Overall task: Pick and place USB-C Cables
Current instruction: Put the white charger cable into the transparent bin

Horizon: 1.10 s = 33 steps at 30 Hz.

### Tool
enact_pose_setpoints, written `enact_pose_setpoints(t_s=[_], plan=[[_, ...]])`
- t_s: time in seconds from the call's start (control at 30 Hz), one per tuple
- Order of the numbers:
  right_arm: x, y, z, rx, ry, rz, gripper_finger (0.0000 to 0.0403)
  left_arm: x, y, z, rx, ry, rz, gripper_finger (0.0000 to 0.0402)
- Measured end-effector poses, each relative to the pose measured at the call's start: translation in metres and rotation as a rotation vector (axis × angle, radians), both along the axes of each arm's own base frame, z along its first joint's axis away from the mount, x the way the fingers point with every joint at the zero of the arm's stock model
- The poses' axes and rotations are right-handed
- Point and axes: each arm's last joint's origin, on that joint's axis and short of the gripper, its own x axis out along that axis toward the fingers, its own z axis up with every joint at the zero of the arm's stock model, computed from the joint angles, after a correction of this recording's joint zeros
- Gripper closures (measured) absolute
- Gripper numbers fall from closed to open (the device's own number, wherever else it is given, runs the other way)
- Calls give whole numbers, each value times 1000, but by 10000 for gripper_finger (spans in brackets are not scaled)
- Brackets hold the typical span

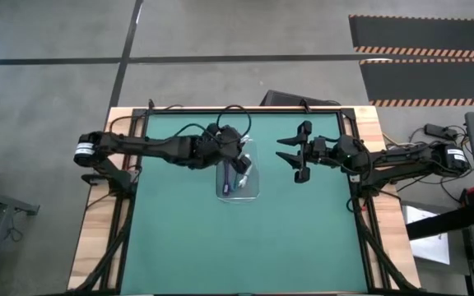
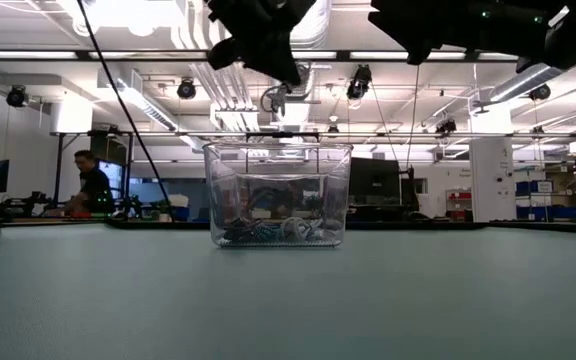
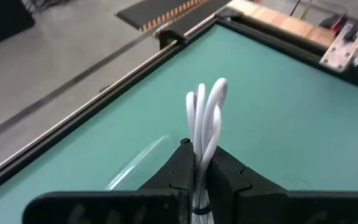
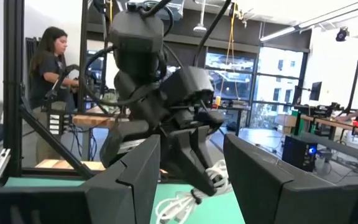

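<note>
the green counter fills the middle of the high view, with a wooden border around it. the left arm comes in from the left edge of that view and the right arm from the right edge.

a clear tray stands near the centre of the high view, a little below the middle. in the low view the tray stands in the centre, and some cables lie mixed on its bottom, dark ones and light ones together.

the left end effector is at the upper edge of the tray in the high view, raised above it. its fingers are clamped on a white cable bundle, which sticks out between them in the left wrist view. the right wrist view shows the same bundle hanging from it.

the right end effector waits to the right of the tray, well apart from it, with its fingers partly open and nothing between them.

a person sits at the left side of the low view, in the room behind.
</note>
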Motion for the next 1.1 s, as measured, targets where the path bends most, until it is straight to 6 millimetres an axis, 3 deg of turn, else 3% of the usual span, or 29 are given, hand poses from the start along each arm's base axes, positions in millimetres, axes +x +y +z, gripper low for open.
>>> enact_pose_setpoints(t_s=[0.23,0.57,0.83,1.1], plan=[[-5,-1,2,1,22,-27,234,8,4,7,-48,-1,19,393],[-22,0,12,-20,44,-48,234,28,10,-20,-175,136,-9,393],[-30,1,14,-24,66,-65,234,34,19,-29,-235,322,69,393],[-30,1,12,-26,89,-76,234,45,27,-51,-288,343,128,393]])
